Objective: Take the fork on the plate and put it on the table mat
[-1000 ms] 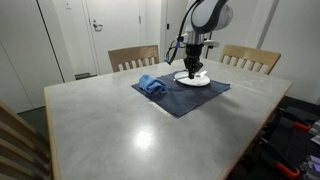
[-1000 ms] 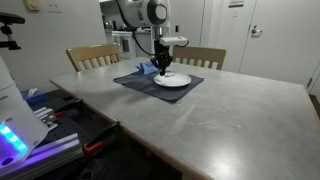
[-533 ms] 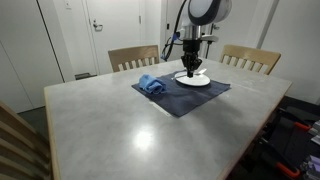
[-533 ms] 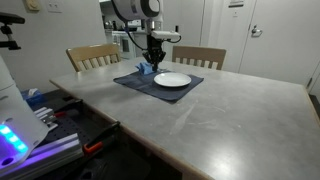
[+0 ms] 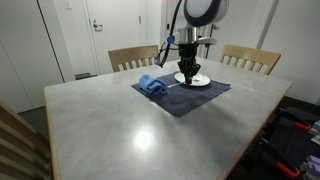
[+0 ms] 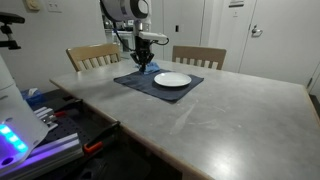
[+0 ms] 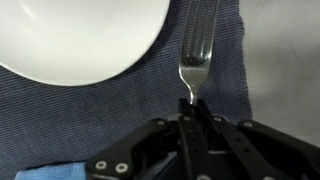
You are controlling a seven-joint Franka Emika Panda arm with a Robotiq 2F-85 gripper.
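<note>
Over the table mat (image 7: 60,120), just beside the plate (image 7: 80,30), my tool (image 7: 190,112) is clamped tight on the fork (image 7: 197,50) handle. Its long axis runs straight out from the tool, tines farthest. I'd judge mat lies directly below.

white plate (image 7: 80,35), silver fork (image 7: 197,55), dark blue mat (image 7: 60,125), black claw (image 7: 190,108)
</note>
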